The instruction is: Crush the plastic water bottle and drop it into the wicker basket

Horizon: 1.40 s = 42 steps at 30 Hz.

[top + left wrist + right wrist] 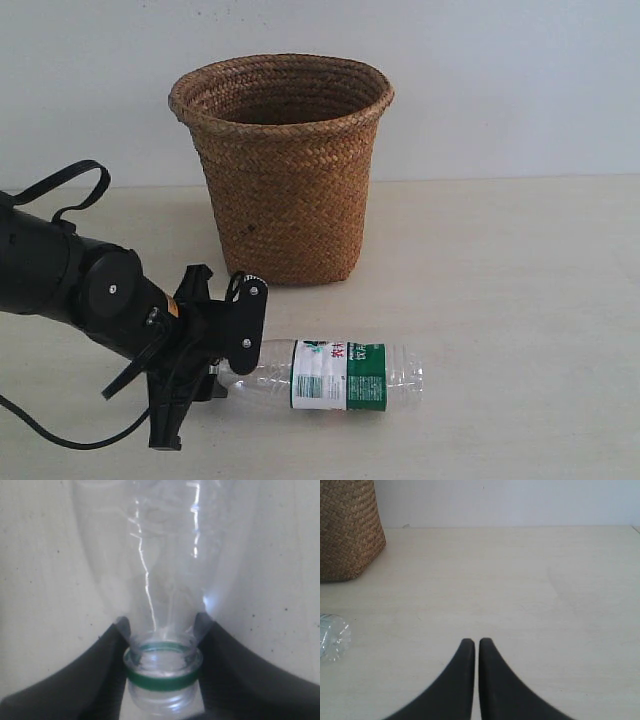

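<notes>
The plastic water bottle (340,375) lies on its side on the table in front of the wicker basket (285,170), its neck pointing left. It is clear and ribbed, with a white-and-green label. My left gripper (225,375) is shut on the bottle's neck. In the left wrist view both black fingers (100,670) press against the neck on either side of its green ring, and the bottle body (165,570) stretches away from the gripper (162,621). My right gripper (476,642) is shut on nothing over bare table, with the bottle's base (332,637) off to one side.
The beige table (520,300) meets a white wall behind the upright, open-topped basket (347,530). A black cable loops over the left arm (60,280) at the exterior view's left edge. The right arm is outside the exterior view.
</notes>
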Motion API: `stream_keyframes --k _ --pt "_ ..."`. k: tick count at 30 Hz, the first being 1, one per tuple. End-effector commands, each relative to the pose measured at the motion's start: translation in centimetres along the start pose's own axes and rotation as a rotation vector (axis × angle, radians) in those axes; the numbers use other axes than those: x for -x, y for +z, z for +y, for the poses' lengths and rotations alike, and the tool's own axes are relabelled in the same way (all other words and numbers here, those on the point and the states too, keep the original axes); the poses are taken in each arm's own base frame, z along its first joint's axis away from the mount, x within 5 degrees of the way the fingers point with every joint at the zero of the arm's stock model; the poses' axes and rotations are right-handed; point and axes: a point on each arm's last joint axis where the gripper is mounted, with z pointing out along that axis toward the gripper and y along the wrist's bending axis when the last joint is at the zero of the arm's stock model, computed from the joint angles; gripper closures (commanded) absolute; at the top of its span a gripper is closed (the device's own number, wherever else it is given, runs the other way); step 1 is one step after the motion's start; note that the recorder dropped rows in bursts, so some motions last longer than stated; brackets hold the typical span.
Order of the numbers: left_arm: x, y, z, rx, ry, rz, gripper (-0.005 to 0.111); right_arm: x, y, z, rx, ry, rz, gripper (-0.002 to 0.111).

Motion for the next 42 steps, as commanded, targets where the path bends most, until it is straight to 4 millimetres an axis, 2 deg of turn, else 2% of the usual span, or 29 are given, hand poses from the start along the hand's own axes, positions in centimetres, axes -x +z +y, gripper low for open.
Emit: stream_keyframes --k 1,13,19,22,26,32,36,42 --pt "0.2 0.1 0.1 0.005 0.001 -0.003 0.103 0.1 0.0 0.0 0.001 -0.003 -0.013 0.107" --pt "0.2 0.1 0.3 0.025 0.001 -0.009 0.103 0.2 0.0 0.0 -0.001 -0.012 -0.021 0.107" --pt "0.2 0.1 0.2 0.018 -0.004 -0.008 0.103 1.7 -0.2 0.0 -0.006 -0.123 -0.185 0.107" --pt "0.2 0.1 0.2 0.018 -0.004 -0.008 0.103 2.9 -0.5 0.2 0.031 0.044 -0.326 0.107" --pt "0.2 0.1 0.2 0.02 -0.004 -0.008 0.103 4.3 -1.1 0.2 0.056 0.112 -0.492 0.107" --pt "0.2 0.1 0.2 0.02 -0.009 -0.008 0.103 6.5 -2.8 0.1 0.263 0.587 -0.764 0.107" --pt "0.2 0.1 0.2 0.02 -0.01 -0.009 0.103 7.4 -3.8 0.1 0.446 0.844 -0.872 0.107" --pt "0.2 0.1 0.2 0.02 -0.017 -0.009 0.103 7.8 -4.4 0.2 0.581 0.997 -0.906 0.107"
